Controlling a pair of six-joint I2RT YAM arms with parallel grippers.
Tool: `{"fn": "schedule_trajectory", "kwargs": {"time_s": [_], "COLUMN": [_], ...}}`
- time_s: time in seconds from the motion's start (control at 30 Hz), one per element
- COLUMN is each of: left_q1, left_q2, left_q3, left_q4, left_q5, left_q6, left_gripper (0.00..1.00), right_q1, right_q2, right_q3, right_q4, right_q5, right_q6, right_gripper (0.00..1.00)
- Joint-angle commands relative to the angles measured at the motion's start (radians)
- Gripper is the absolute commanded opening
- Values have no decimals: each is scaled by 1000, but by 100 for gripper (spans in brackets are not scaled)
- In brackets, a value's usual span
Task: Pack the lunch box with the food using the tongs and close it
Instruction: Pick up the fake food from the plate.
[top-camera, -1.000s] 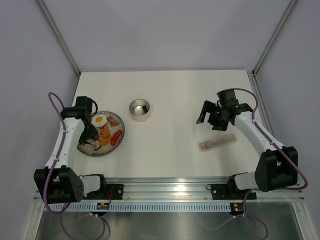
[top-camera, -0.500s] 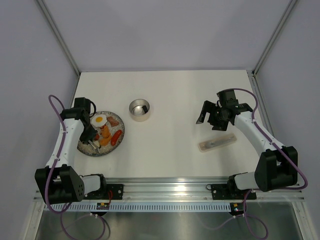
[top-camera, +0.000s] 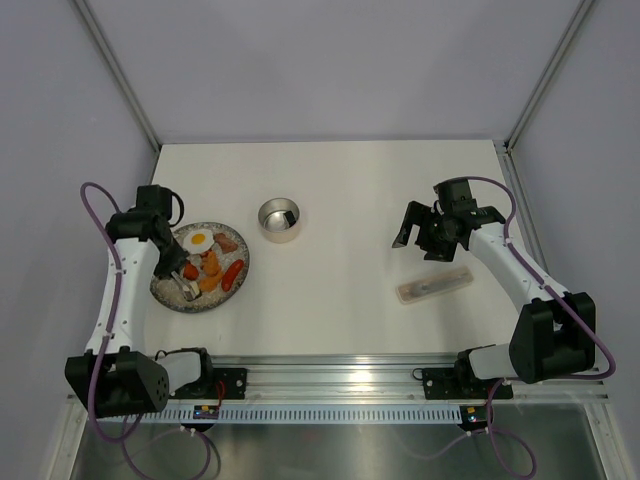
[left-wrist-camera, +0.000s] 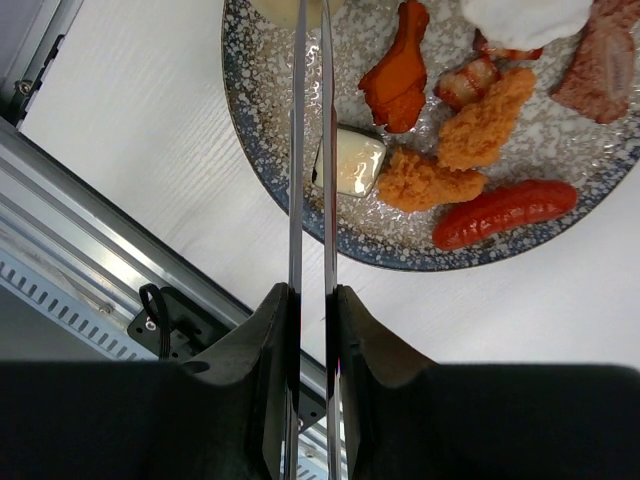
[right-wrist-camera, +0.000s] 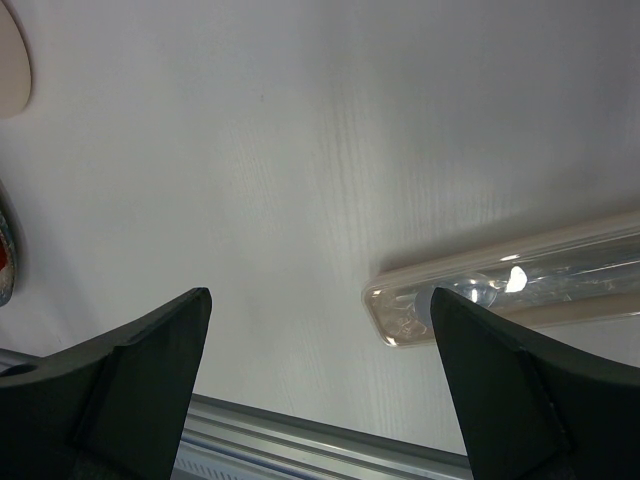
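Your left gripper (left-wrist-camera: 311, 293) has just clamped down. A second ago it was only partly closed; now it is clenched on the tongs (left-wrist-camera: 297, 150), pressing the 2 slim arms almost parallel. The left arm's elbow has also swung out to the left. The right arm and the lunch box have not moved.

The tongs run from the gripper out over the near-left part of the speckled plate (left-wrist-camera: 255, 100), passing just left of the white cube (left-wrist-camera: 352, 160). Their tips leave the top of the left wrist view, so you cannot tell whether they have pinched a piece. The orange chunks (left-wrist-camera: 425, 180), the red sausage (left-wrist-camera: 505, 210) and the fried egg (top-camera: 200, 239) lie on the plate, so packing looks barely started.

The lunch box (top-camera: 278, 236) stands open on the table, just right of and beyond the plate. Its lid does not show clearly. A pale curved edge at the left border of the right wrist view is the box itself.

Your right gripper (right-wrist-camera: 320, 340) is spread wide and empty, above the table just beyond the translucent case (right-wrist-camera: 520, 280).

No brand, label or writing can be read anywhere.
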Motion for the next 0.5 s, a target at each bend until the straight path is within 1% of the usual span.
{"fn": "schedule_trajectory", "kwargs": {"time_s": [0.0,0.27,0.37,0.47], "left_q1": [5,-7,-67,-171], "left_q2": [-37,-46,-34,7], "left_q3": [72,153,208,266], "left_q4": [-35,-37,-26,-15], "left_q5": [2,101,117,127], "left_q6": [22,48,49,40], "left_gripper": [0,0,0,0], "right_q1": [-3,-3,-3,-3], "right_q2": [-2,-5,-8,-11], "right_q3": [24,23,20,20], "right_q4": [8,9,11,12], "right_q5": [-5,-10,-6,-4], "right_q6": [-16,-15,-9,-4], "right_gripper": [100,100,99,100]}}
